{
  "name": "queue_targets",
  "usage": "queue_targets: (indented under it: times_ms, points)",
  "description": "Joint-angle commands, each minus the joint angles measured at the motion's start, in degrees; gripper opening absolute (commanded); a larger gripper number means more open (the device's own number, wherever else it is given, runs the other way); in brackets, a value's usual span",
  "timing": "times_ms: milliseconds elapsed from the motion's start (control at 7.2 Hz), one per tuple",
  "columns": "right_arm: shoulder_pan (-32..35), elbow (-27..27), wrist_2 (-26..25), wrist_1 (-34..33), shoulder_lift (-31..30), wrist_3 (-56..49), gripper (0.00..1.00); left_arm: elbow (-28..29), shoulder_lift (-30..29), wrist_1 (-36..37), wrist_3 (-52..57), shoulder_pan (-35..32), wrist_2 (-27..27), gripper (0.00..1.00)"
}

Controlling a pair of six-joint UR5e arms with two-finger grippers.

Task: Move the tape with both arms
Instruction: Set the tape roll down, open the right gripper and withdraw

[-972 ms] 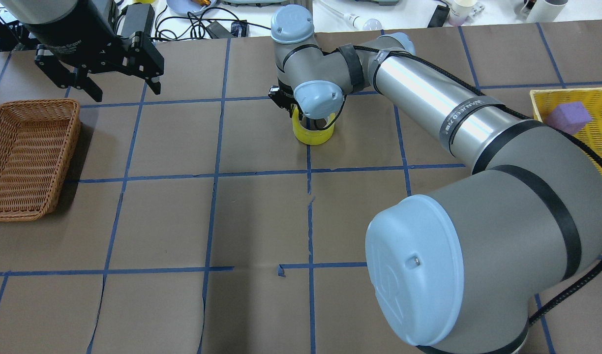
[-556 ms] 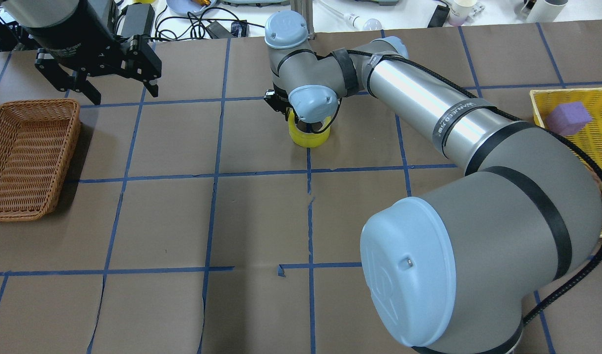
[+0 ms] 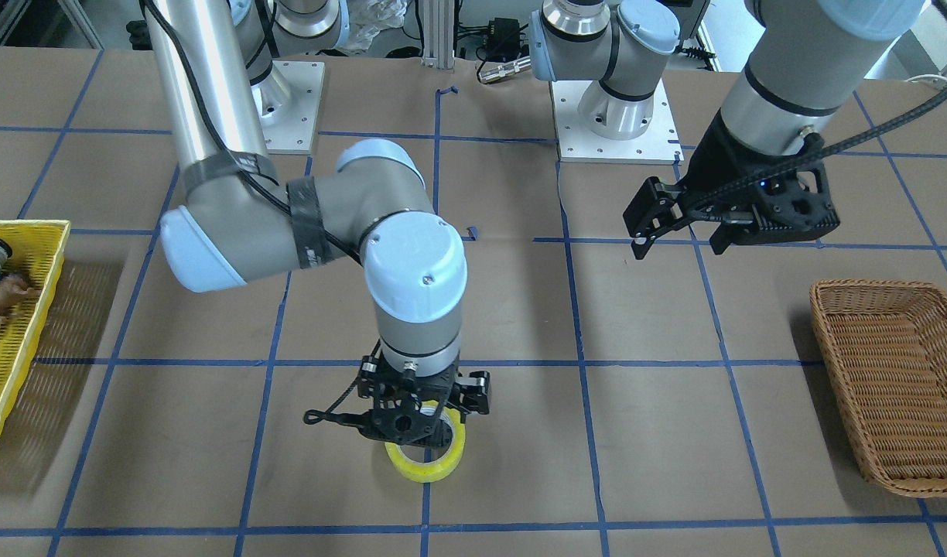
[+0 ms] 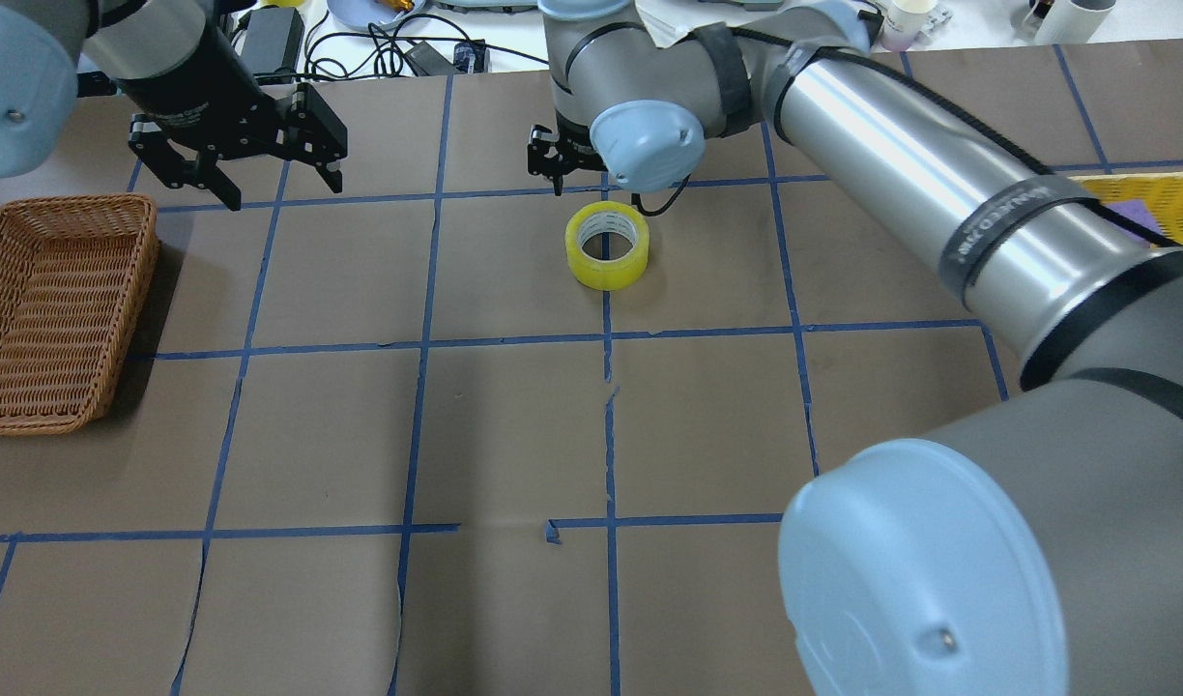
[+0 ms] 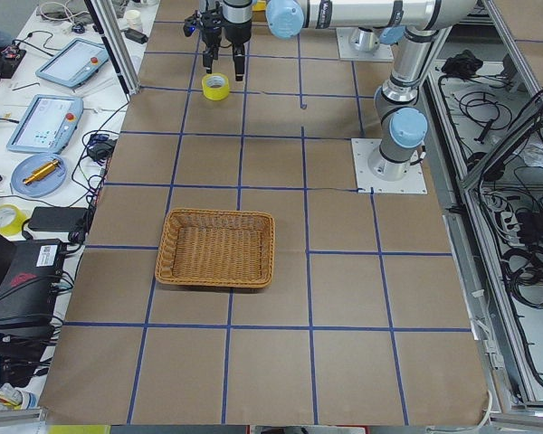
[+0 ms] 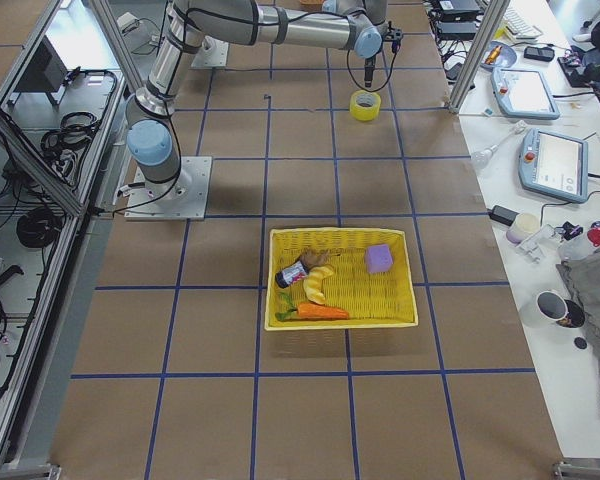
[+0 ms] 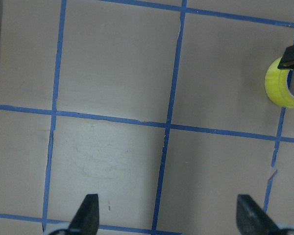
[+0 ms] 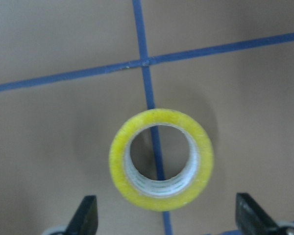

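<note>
On the robot's side of the tape [image 4: 607,246] the brown counter [image 4: 514,435] lies as open squares ruled by blue lines, all the way back to the two arm bases.

The tape itself lies flat on the counter, hole upward, straddling one of those blue lines just past a crossing. It touches neither claw.

Directly over the tape hangs the right claw [image 3: 408,425], pointing straight down. In its wrist view the two fingertips [image 8: 85,215] stand wider apart than the roll, one on either side, with the roll centred between them, so the claw is spread and holds nothing. The side views show a gap between the fingertips and the top of the roll.

To the left of the tape, about one grid square off and raised above the counter, is the left claw [image 4: 282,188]. It is also spread wide and empty, with bare counter below it. Its wrist view catches the tape at the frame's right edge.

Farther left of the tape sits a brown wicker basket [image 4: 70,200], well in from the counter's left edge. Well to the right of the tape, on the opposite side, is a yellow basket [image 3: 52,255] with small items inside.

Beyond the tape there is about one more square — then the brown covering ends at a white bench [image 4: 514,39] with cables.
</note>
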Motion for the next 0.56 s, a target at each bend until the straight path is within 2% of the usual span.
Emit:
queue_targets:
  times_ms: [0,139,278,417]
  points:
    - [-9.9,3.8,0.8,10.6,-10.7,-12.6,1.0,-1.7,-5.4,10.6,-1.5,-5.1,-1.5,1.0]
    - [-13.7,6.8,0.2,14.4,-17.1,-20.7,1.0,-2.9,-9.3,15.2,-6.6,-6.9,-1.6,1.0]
    - [-16.7,11.4,0.0,16.3,-23.5,-25.6,1.0,-3.1,-13.9,22.9,-10.2,-8.9,-1.6,1.0]
    - [-17.5,14.5,-0.2,16.9,-29.7,-26.1,1.0,-3.0,-17.9,27.8,-13.8,-12.4,-1.3,1.0]
